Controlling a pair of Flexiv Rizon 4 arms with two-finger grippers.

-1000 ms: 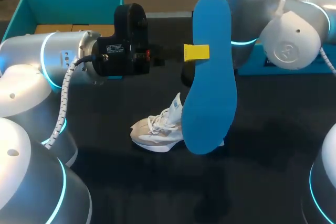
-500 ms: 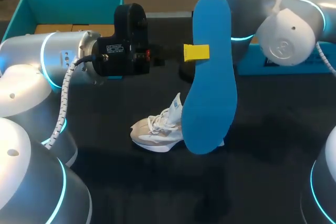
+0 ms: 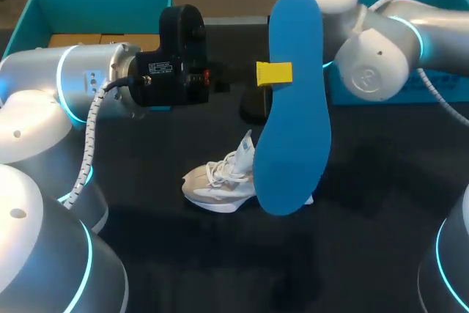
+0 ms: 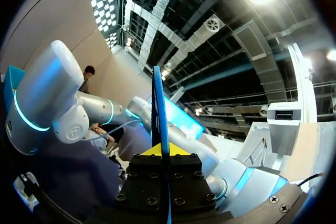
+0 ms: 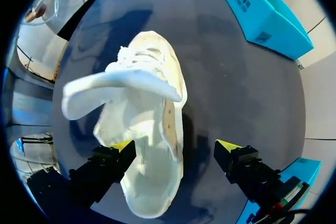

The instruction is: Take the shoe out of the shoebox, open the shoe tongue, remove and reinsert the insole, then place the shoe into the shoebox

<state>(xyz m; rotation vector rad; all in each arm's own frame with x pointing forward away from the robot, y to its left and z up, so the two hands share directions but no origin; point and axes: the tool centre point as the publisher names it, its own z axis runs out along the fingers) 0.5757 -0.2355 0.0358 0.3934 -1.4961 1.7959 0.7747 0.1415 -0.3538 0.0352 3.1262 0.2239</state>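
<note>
Blue insole hides part of white shoe.

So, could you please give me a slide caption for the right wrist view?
Right gripper open over the white shoe, its tongue lifted, on the dark table.

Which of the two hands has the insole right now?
The left hand: it is shut on the blue insole, holding it up off the table. The right hand is open above the white shoe, gripping nothing.
</note>
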